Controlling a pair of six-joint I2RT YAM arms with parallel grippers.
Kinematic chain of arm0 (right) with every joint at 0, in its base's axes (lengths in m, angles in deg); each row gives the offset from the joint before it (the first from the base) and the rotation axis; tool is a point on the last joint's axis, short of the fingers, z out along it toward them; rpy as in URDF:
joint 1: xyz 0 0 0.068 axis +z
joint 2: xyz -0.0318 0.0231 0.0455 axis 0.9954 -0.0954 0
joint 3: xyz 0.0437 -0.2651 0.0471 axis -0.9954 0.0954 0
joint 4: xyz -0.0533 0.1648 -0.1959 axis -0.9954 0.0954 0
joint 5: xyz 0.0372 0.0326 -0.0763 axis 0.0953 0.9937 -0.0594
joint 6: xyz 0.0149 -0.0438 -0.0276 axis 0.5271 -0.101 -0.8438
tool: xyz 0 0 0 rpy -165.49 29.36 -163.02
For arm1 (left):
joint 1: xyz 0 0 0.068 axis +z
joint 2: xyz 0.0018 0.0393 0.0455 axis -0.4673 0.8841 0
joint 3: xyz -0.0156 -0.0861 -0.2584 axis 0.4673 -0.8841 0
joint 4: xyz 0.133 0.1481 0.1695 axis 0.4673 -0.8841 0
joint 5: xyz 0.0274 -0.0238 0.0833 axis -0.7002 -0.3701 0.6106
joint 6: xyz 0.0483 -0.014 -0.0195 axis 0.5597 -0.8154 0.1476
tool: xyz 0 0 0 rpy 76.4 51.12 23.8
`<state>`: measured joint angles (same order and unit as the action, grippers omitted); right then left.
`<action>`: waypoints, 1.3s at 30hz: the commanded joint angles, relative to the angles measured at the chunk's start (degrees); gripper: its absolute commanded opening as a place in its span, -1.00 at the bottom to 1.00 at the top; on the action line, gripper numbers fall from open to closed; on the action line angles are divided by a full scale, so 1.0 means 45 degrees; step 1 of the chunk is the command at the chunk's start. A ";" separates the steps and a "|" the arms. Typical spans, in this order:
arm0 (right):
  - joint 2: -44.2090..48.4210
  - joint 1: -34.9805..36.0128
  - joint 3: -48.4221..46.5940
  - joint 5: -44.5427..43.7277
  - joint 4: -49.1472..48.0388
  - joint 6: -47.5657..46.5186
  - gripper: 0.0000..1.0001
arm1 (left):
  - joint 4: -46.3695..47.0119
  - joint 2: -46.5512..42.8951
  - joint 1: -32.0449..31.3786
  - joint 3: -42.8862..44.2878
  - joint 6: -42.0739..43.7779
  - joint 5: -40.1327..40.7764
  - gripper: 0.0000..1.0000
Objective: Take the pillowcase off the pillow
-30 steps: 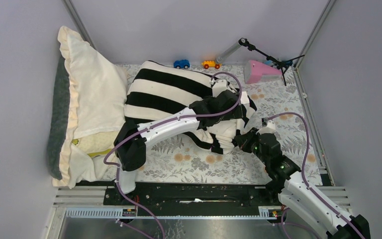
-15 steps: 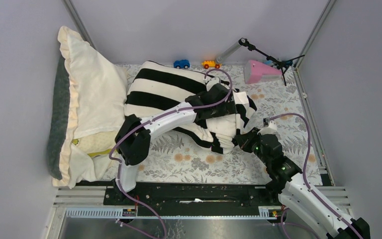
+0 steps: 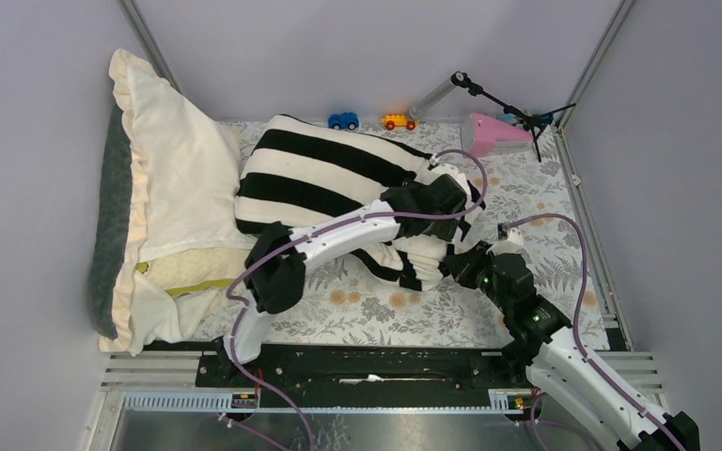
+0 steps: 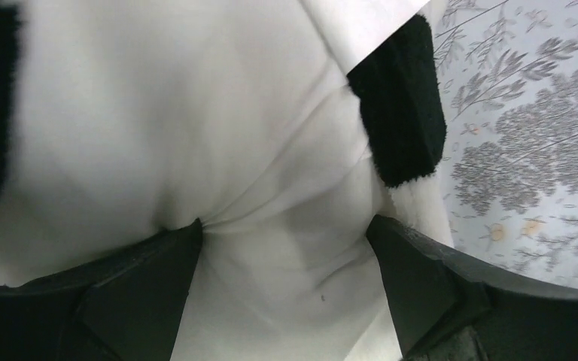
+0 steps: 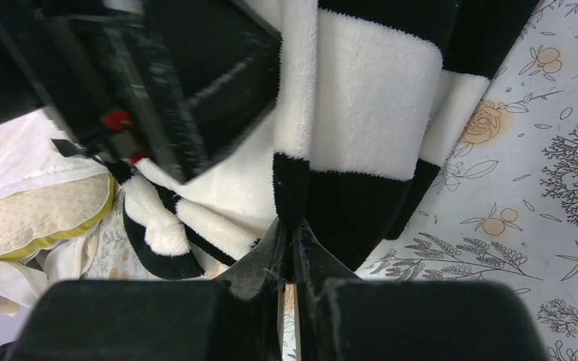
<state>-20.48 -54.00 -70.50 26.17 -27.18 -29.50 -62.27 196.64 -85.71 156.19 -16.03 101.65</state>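
Stripping the pillowcase point(image 3: 320, 164): grips being set
Right claw point(image 5: 290, 226) pinches the striped hem; left claw point(image 4: 284, 226), wide, presses the bare pillow point(image 4: 271, 289). Next, probably: clamp pillow, pull apart.

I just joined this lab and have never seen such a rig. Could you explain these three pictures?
Two robot arms are bolted at the table's near edge. One picture looks down from above; the other two come from a camera on each wrist. On the table lie a striped pillowcase with a white pillow inside, a cream ruffled pillow, and a blue toy car. The right gripper is shut on the pillowcase's edge. The left gripper is open, its fingers pressed against the pillow.
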 commanded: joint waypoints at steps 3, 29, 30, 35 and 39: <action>0.0114 -0.0073 0.0043 -0.0037 0.0704 -0.0096 -1.00 | -0.3307 0.2218 0.0140 0.1935 0.1159 0.1254 0.83; -0.4830 -0.0064 -0.0241 0.0252 0.2457 0.1950 -1.00 | 0.1820 -0.3790 0.3007 0.0119 0.0427 -0.2735 -1.00; -0.5035 -0.0062 -0.0271 0.0232 0.2331 0.1902 -1.00 | 0.1808 -0.4068 0.3047 0.0006 0.0384 -0.2948 -1.00; -0.5788 -0.0074 -0.0413 0.0199 0.1533 0.1436 -1.00 | 0.1573 -0.5404 0.3054 -0.0777 0.0373 -0.3974 -1.00; -0.5695 -0.0064 -0.0748 0.0244 0.1307 0.0449 -1.00 | 0.1576 -0.6700 0.3050 -0.2170 0.0551 -0.4744 -1.00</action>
<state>-44.99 -54.15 -74.52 30.11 -32.02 -20.06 -62.89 178.15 -74.76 148.08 -14.70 80.36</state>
